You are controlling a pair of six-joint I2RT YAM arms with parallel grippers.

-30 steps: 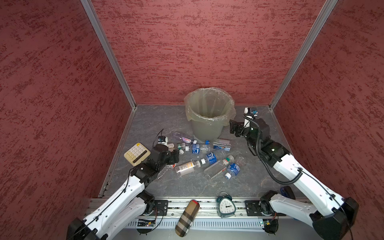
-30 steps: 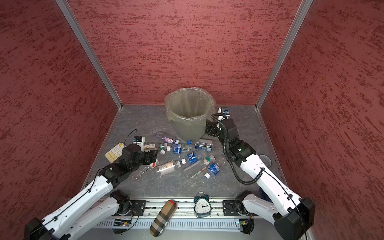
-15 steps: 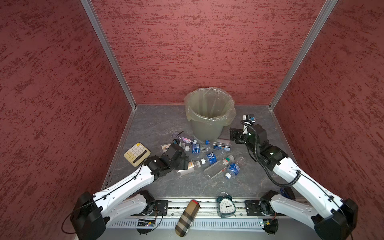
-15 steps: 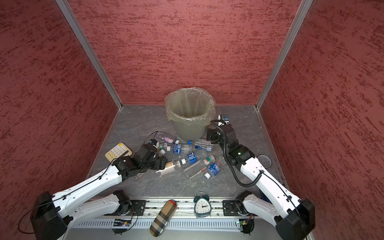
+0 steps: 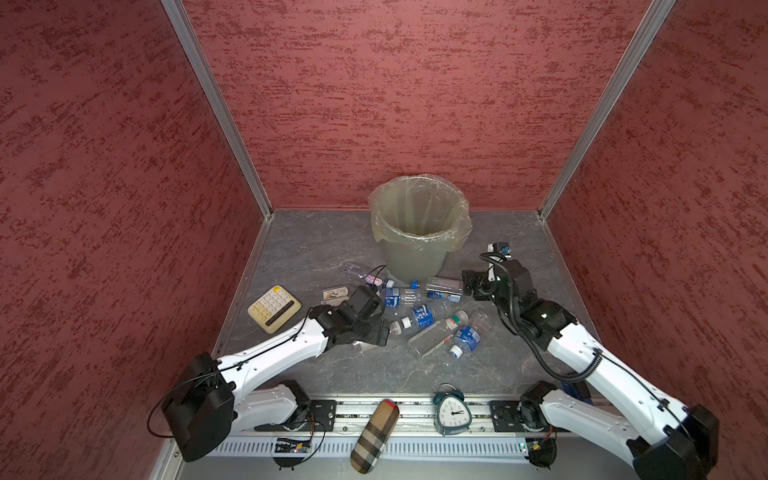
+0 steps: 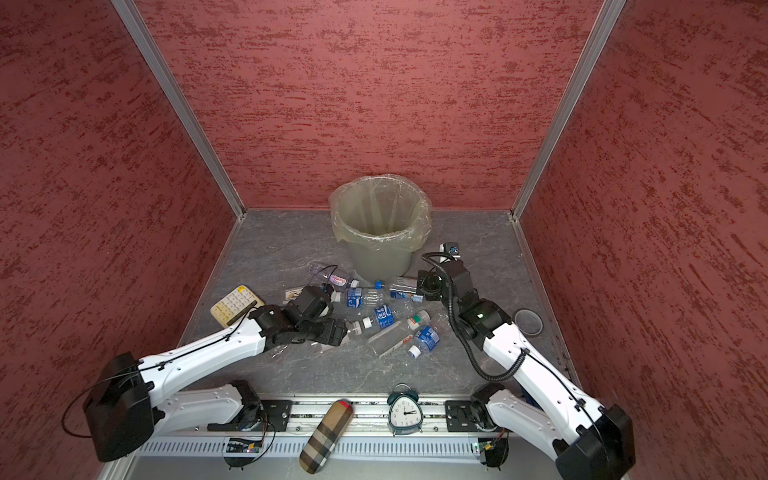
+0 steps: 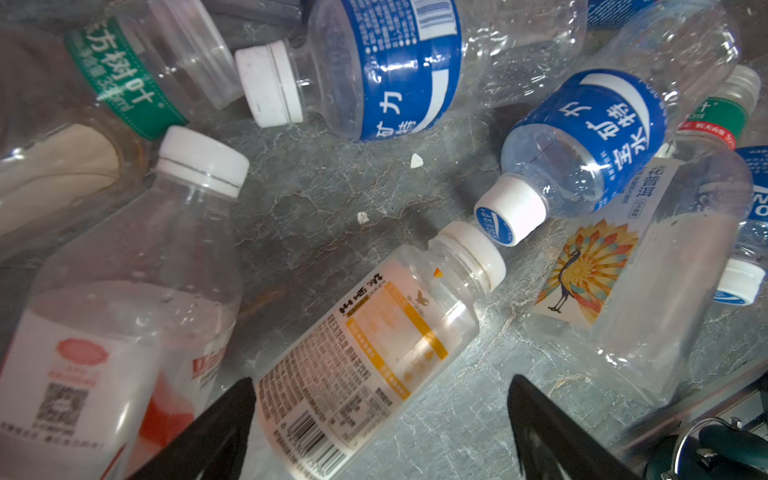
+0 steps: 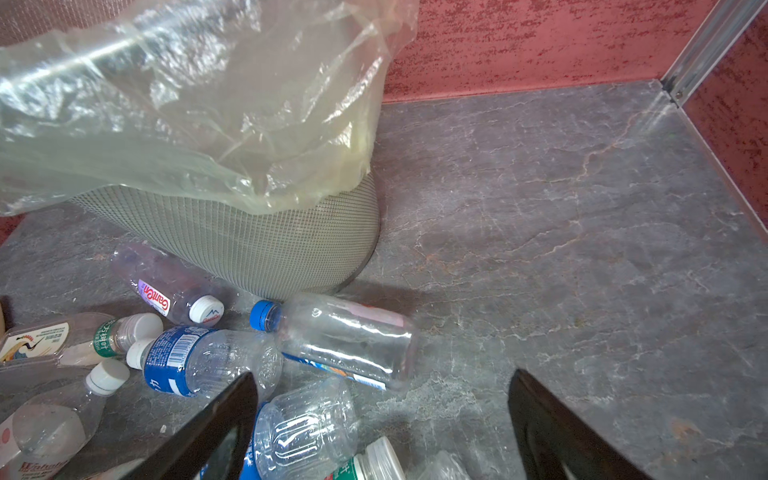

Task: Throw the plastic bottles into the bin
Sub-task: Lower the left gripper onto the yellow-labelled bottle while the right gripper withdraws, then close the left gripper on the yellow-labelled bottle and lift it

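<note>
Several plastic bottles (image 5: 424,316) lie scattered on the grey floor in front of the bin (image 5: 411,262), which has a yellowish bag folded over its rim. My left gripper (image 5: 380,332) is low at the pile's left edge. In the left wrist view it (image 7: 381,380) is open, with a beige-and-orange-labelled bottle (image 7: 374,332) lying between its jaws, unclamped. My right gripper (image 5: 471,284) stands open at the bin's right foot. In the right wrist view it (image 8: 382,374) hangs over bare floor, next to a blue-capped bottle (image 8: 340,336) that rests against the bin (image 8: 266,249).
A cream calculator (image 5: 274,308) lies left of the pile. A teal alarm clock (image 5: 452,411) and a plaid case (image 5: 375,436) sit on the front rail. A round lid (image 6: 528,321) lies near the right wall. Red walls enclose three sides.
My left arm has swung right and down into the bottle pile, its jaws opening wider. My right gripper has dropped from beside the bin's rim towards the bottles at its foot.
</note>
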